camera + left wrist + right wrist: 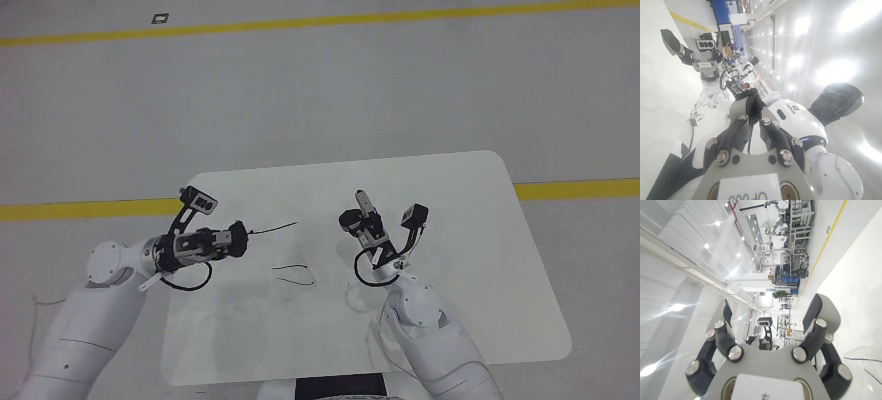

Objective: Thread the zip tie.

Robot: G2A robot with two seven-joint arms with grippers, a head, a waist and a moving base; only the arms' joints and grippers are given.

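A thin black zip tie [272, 229] sticks out from my left gripper [240, 238] toward the table's middle, held above the white table [470, 200]. In the left wrist view my left gripper [753, 103] is shut on the zip tie [751, 125], whose strap runs back between the fingers. My right gripper [355, 212] is raised to the right of the tie's free end, apart from it. Its jaws stand open with nothing between them in the right wrist view [770, 311]. Two separate thin black strands lie on the table between the arms.
The table's right half and far side carry nothing. Its rounded edges lie near both arms' bases. A yellow floor line [300, 22] runs behind the table.
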